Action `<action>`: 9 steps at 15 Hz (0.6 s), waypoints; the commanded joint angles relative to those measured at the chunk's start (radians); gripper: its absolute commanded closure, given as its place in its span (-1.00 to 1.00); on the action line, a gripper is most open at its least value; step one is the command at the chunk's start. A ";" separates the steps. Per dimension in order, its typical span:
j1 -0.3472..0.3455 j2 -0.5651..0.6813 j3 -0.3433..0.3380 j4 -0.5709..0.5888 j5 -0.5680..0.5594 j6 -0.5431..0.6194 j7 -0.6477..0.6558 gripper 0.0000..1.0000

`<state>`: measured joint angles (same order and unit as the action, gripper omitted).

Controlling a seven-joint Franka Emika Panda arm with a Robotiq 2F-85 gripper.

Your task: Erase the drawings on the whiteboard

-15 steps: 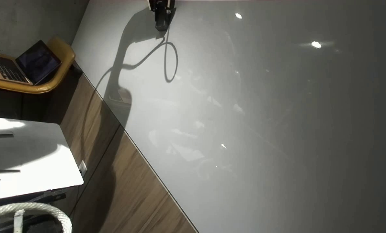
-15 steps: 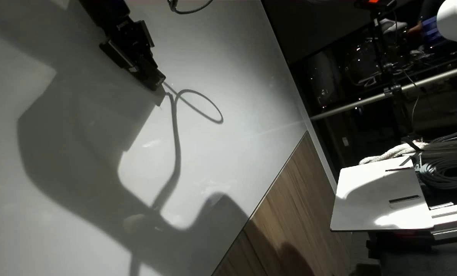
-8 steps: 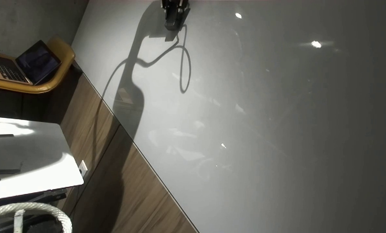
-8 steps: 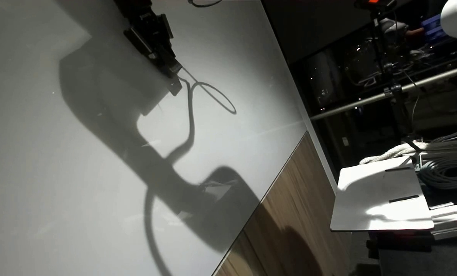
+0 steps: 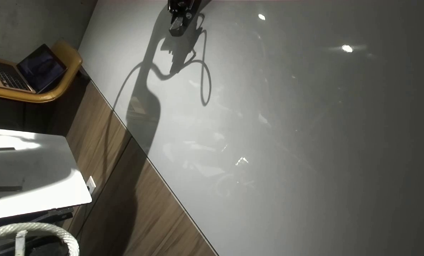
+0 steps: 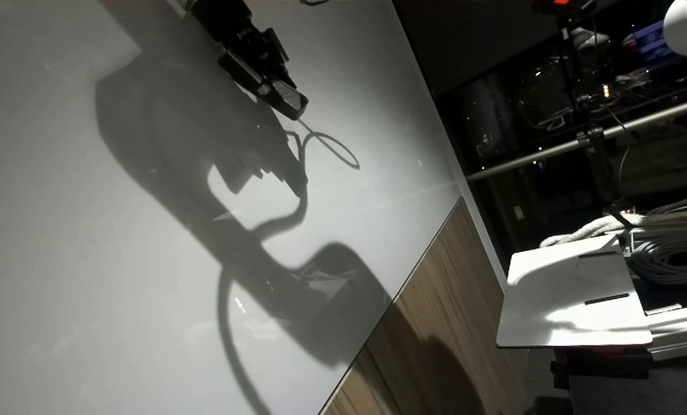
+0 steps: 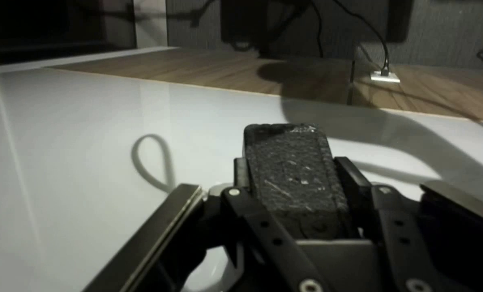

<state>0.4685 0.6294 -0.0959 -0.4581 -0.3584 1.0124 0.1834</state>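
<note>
Gripper (image 7: 293, 173) has moved sideways, jaws clamped on dark scuffed block (image 7: 292, 162); whiteboard (image 5: 290, 117) glossy, pale grey, light-flecked.

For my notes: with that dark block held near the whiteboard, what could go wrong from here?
The dark block juts past the fingers in the wrist view, so pressing might twist it loose.
Its rough, scuffed face shows openly there; if that is the wiping side, it may not meet the whiteboard.
In both exterior views a broad shadow and bright reflections lie on the board, and I can't clearly make out the drawings, so marks may be missed.
</note>
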 commanded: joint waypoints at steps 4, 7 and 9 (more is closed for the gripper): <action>-0.027 0.018 0.040 0.020 0.065 -0.267 -0.006 0.43; -0.021 -0.114 0.024 -0.259 0.139 -0.212 0.037 0.43; -0.022 -0.132 0.037 -0.307 0.130 -0.212 0.034 0.43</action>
<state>0.4585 0.5821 -0.0814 -0.6266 -0.2562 0.8006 0.1900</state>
